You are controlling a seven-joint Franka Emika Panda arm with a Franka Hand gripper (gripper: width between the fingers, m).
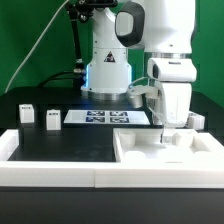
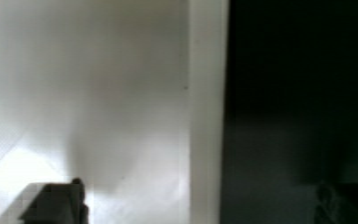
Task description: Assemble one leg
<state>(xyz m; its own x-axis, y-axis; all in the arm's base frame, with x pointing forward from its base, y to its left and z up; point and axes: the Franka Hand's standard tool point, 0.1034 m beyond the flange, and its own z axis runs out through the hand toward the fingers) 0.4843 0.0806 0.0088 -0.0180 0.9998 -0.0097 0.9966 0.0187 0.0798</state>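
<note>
Gripper [image 1: 163, 132] hangs low over the tray [image 1: 130, 146] on the exterior view's right, pointing straight down. In the wrist view its two fingertips [image 2: 51, 203] show wide apart at the frame's edges, and nothing lies between them but the tray's white face [image 2: 105, 100] and the dark table [image 2: 300, 100]. So it is spread and holds nothing (one finger seems to be over white, the other over black).

A leg is near the gripper. The nearest leg [image 1: 52, 120] stands on the table just right of the gripper in the exterior view, behind the tray, with two more legs well off to the left, beyond the marker board [image 1: 105, 117]. The nearest one looks upright, its long axis vertical, though it is too small to be sure. I judge the next move calls for lifting clear of the tray and moving a little to the right to reach it.
</note>
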